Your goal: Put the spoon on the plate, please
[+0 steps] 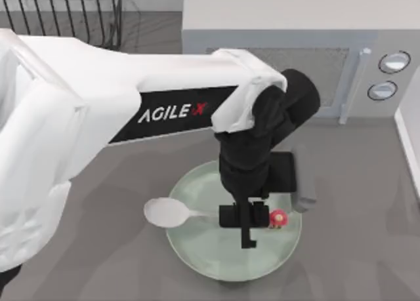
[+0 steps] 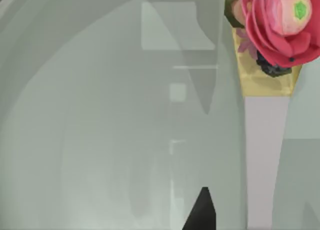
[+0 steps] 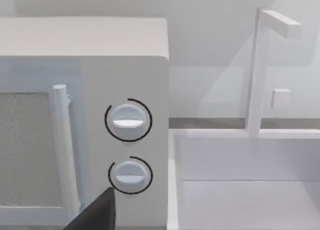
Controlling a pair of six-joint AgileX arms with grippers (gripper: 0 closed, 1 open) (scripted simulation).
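The pale-green plate point(image 1: 197, 248) lies at the table's front middle. The white spoon point(image 1: 167, 212) rests across it. Its oval bowl overhangs the plate's left rim, and its handle runs right to the red-pink knob point(image 1: 279, 217) inside the plate. My left gripper point(image 1: 248, 220) hovers low over the handle and is open. One dark fingertip point(image 2: 200, 215) stands apart from the handle point(image 2: 267, 160), with the plate's surface point(image 2: 100, 140) close beneath and the knob point(image 2: 282, 24) beyond. My right gripper point(image 3: 95, 212) is parked away, facing the microwave.
A white microwave point(image 1: 295, 45) with two dials point(image 3: 128, 121) stands at the back. To its right is a white sink basin point(image 3: 240, 190) with a tap point(image 3: 257, 69). A dark wire rack point(image 1: 65, 12) is at the back left.
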